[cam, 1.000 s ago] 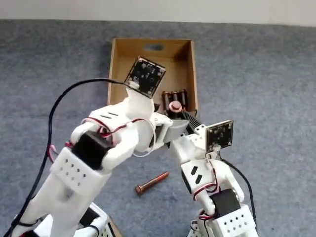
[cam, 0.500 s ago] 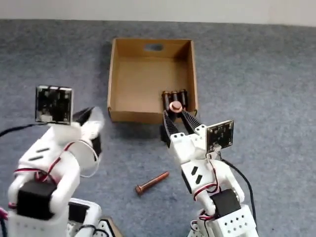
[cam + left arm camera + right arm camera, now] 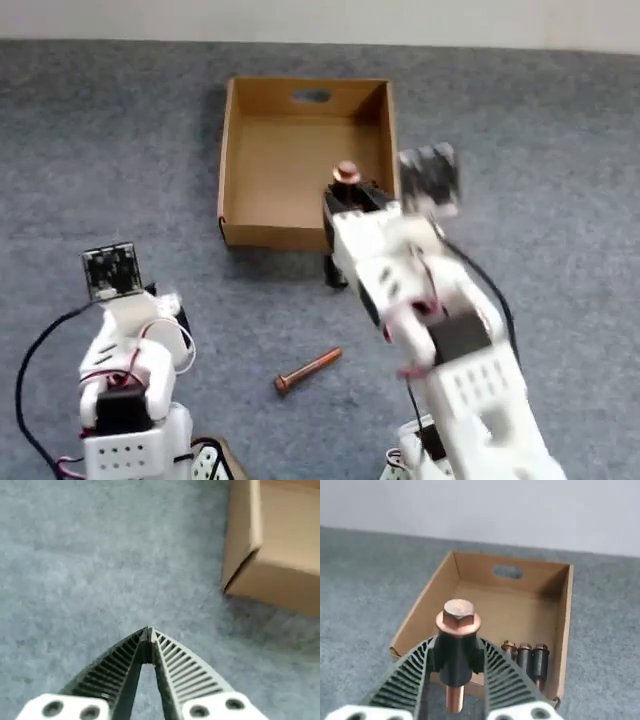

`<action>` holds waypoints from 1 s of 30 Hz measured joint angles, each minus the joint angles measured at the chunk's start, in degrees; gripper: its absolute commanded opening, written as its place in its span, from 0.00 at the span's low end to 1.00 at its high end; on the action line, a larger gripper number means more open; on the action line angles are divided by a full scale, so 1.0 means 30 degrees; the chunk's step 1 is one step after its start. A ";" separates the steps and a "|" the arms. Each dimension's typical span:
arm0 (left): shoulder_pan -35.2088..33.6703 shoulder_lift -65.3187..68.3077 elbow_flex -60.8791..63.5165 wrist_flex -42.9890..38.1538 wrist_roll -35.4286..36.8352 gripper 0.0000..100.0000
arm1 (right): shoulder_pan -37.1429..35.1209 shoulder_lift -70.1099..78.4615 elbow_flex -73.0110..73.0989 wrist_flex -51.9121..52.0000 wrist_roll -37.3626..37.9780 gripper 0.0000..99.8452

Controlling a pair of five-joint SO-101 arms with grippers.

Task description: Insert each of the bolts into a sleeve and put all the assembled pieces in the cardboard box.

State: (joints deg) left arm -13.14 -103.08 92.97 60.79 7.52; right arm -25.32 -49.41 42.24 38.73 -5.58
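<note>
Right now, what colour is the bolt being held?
The bolt is copper-coloured, clearest in the right wrist view.

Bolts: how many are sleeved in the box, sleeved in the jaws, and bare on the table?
Sleeved bolts in the cardboard box: 3
Sleeved bolt in the right jaws: 1
Bare bolt on the table: 1
Total: 5

Sleeved bolt (image 3: 457,630) over cardboard box (image 3: 270,150); bare copper bolt (image 3: 308,369) lies outside.
</note>
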 measured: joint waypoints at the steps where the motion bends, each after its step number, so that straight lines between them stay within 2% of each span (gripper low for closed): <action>1: 0.0000 0.0029 0.0469 -0.0176 0.0000 0.01 | 0.0000 0.1436 -0.0762 0.0000 0.0000 0.01; 12: 0.0000 0.0000 0.1084 -0.0821 0.0029 0.01 | 0.0000 1.4740 -1.1048 0.0088 -0.0029 0.01; 20: 0.0000 0.0000 0.1084 -0.0821 0.0029 0.01 | 0.0000 2.0601 -1.5648 0.3634 -0.0029 0.01; 30: 0.0000 0.0000 0.1084 -0.0821 0.0029 0.01 | 0.0000 2.6960 -2.0425 0.5626 -0.0029 0.01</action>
State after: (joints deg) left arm -13.14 -103.08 96.22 58.33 7.60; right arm -25.32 31.47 -19.03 55.60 -5.67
